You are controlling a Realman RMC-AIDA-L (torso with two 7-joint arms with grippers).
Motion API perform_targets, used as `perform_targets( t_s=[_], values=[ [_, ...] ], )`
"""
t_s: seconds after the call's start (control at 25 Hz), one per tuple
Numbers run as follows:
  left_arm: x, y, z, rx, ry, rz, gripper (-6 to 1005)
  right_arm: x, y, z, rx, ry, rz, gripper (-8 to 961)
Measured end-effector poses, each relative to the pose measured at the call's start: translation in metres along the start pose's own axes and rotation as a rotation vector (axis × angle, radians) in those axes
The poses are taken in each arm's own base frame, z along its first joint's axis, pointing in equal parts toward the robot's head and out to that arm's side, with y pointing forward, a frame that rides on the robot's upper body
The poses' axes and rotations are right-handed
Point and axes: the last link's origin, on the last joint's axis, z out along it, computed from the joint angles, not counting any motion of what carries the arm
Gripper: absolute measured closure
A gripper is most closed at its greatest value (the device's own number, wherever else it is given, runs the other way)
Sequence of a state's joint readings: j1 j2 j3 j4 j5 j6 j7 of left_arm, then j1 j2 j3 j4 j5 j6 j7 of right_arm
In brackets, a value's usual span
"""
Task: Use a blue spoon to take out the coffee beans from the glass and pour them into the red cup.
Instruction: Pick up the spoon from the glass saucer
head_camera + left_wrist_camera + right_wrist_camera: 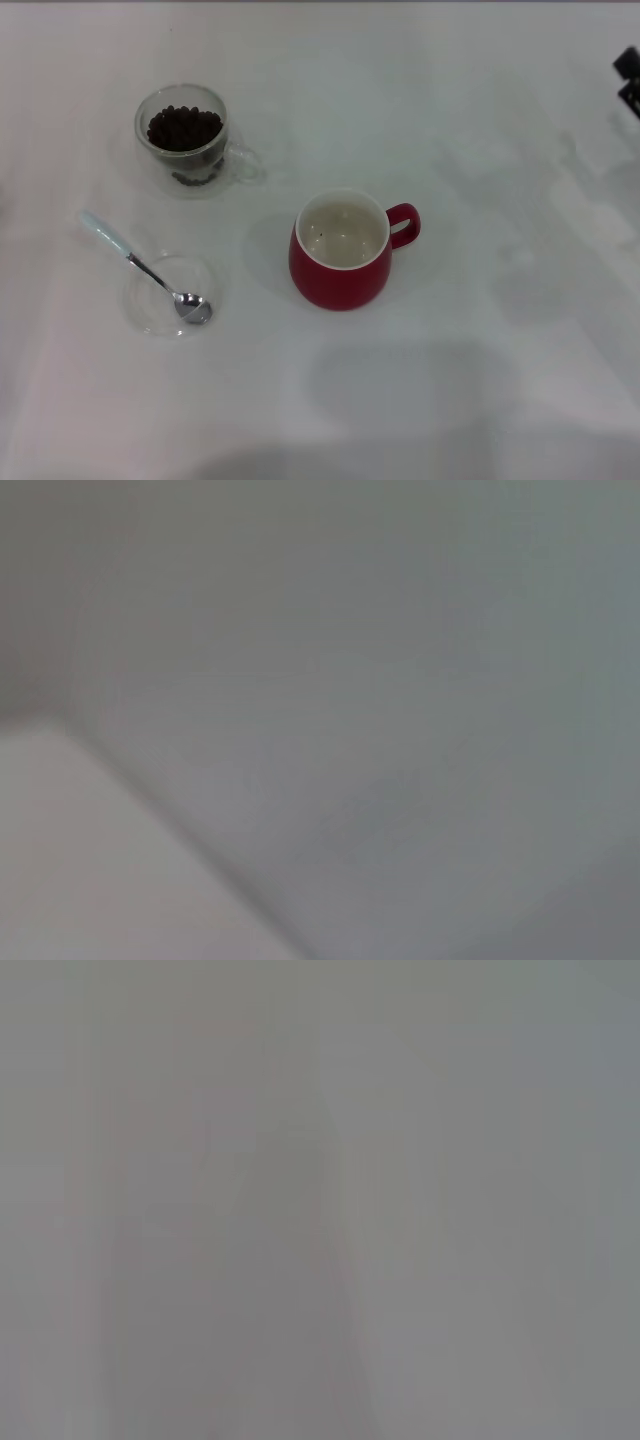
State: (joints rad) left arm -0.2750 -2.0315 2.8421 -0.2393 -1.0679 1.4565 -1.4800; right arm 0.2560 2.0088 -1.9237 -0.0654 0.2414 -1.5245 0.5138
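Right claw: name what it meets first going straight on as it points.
Only a dark sliver of the right claw shows, its heading unclear. Its wrist view shows nothing but blank grey, so the way looks free.

Both wrist views show only featureless grey blur. The right end effector is cut off at the head view's edge, so its fingers are unreadable.

A white table carries four things. At the far left stands a clear glass holding a heap of dark coffee beans, its handle turned toward the right. Near the middle sits a red cup, cream inside, its loop handle also to the right. At the near left lies a shallow clear saucer; a blue spoon rests its silver bowl in it, its pale handle pointing up and left.
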Motion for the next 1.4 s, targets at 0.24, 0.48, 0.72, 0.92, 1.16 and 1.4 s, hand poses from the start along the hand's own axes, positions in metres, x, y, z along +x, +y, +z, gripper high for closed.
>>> perform_targets(
  t_s=[0.24, 0.48, 0.72, 0.92, 1.16, 1.4],
  values=[
    [0.0, -0.002, -0.011, -0.021, -0.235, -0.109, 126, 0.0, -0.001, 0.033, -0.011, 0.021, -0.044, 126],
    [-0.01, 0.007, 0.007, -0.057, -0.357, -0.096, 126, 0.003, 0.001, 0.048, -0.017, 0.052, -0.068, 126],
    [-0.019, 0.013, 0.026, -0.06, -0.425, -0.081, 126, 0.002, 0.004, 0.048, -0.023, 0.035, -0.061, 127],
    [-0.029, 0.014, 0.036, -0.037, -0.483, -0.066, 126, 0.002, 0.003, 0.048, -0.019, 0.04, -0.058, 127],
    [-0.042, 0.016, 0.041, -0.031, -0.527, -0.053, 125, 0.002, 0.005, 0.051, -0.028, 0.038, -0.059, 127],
    [-0.05, 0.016, 0.043, -0.017, -0.556, -0.048, 175, 0.002, 0.006, 0.053, -0.034, 0.041, -0.06, 128]
  ],
)
